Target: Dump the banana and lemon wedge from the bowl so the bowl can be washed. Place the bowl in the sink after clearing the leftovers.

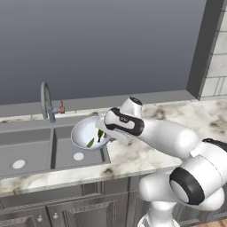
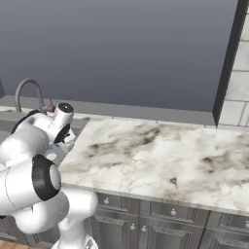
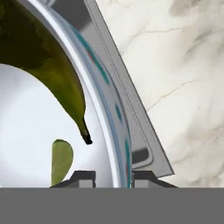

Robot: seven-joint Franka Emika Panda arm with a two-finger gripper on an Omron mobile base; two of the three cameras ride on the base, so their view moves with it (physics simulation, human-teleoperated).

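Observation:
The pale bowl (image 1: pixel 84 132) hangs tilted over the right basin of the grey sink (image 1: pixel 33 148), its opening turned toward the left base view. My gripper (image 1: pixel 108 135) is shut on its right rim. In the hand view the two fingertips (image 3: pixel 83 177) straddle the rim of the bowl (image 3: pixel 26 131), with the gripper (image 3: pixel 113 178) centred on it. A dark green-yellow banana (image 3: pixel 57 74) curves along the bowl's inner wall, and a small green lemon wedge (image 3: pixel 61 159) lies below it. Both also show inside the bowl as the banana (image 1: pixel 100 134) and the lemon wedge (image 1: pixel 90 142).
The arched faucet (image 1: pixel 46 102) with its red-marked handle stands behind the sink, close to the bowl's far side. The marble counter (image 1: pixel 177 115) runs to the right as far as a tiled wall (image 1: pixel 217 62). The sink's steel edge (image 3: pixel 131 113) passes just under the bowl.

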